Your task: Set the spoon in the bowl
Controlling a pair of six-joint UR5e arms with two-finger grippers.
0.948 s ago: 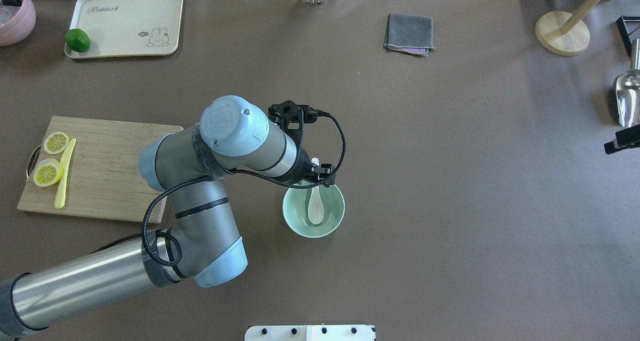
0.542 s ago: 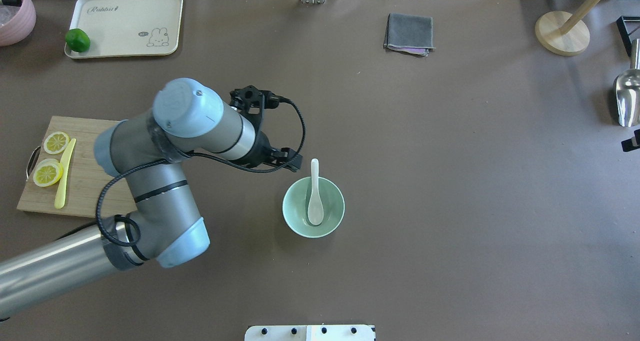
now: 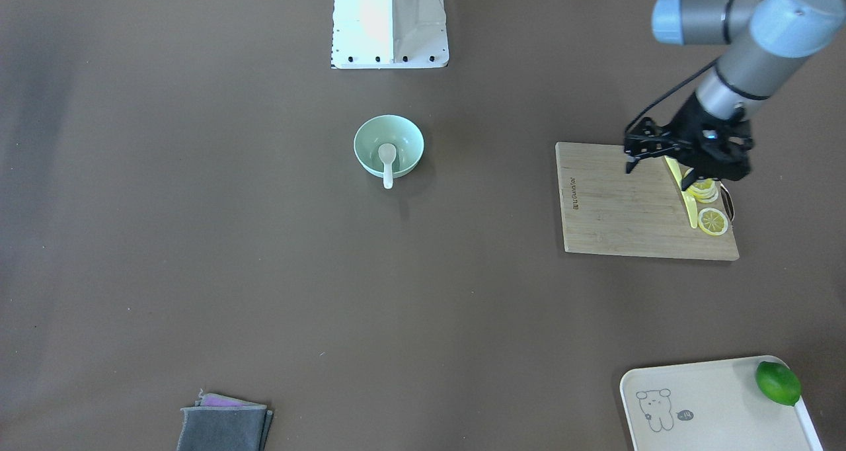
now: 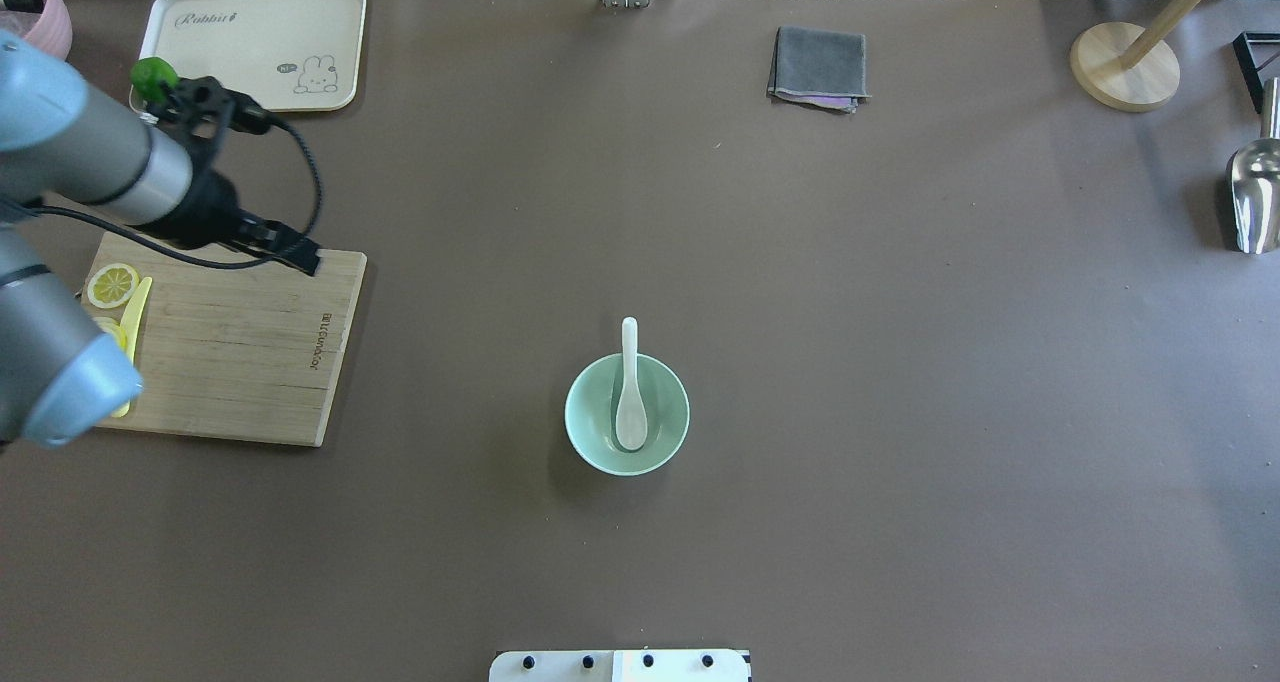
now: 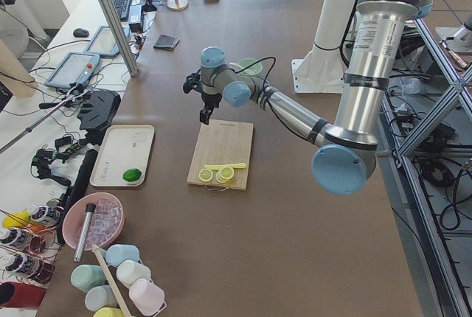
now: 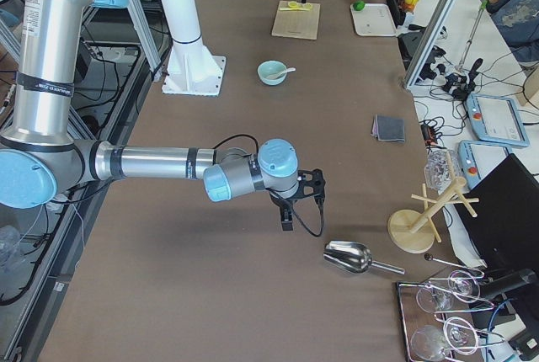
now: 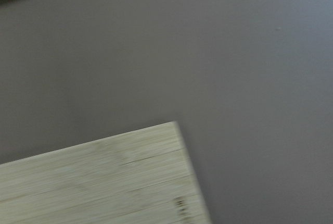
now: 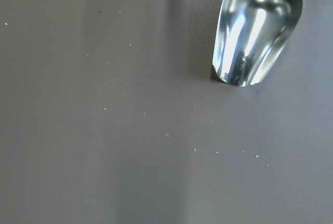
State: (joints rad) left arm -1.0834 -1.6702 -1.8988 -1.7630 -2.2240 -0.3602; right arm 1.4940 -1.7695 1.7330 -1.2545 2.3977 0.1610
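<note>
My left fingers [image 4: 298, 256] have pulled back from the bowl [image 4: 585, 444] and now hang over the far corner of the cutting board [image 4: 240, 362], off at 10 o'clock from the bowl. They carry nothing; they stand fully open. The spoon [image 4: 630, 407] lies where I let it go, scoop down in the bowl, handle leaning on the rim at 12 o'clock and poking past it. I judge the placing done, with only my retreat left. My right fingers [image 6: 288, 220] hover near the metal scoop [image 8: 257, 31], well apart from the bowl; their gap I cannot tell.
</note>
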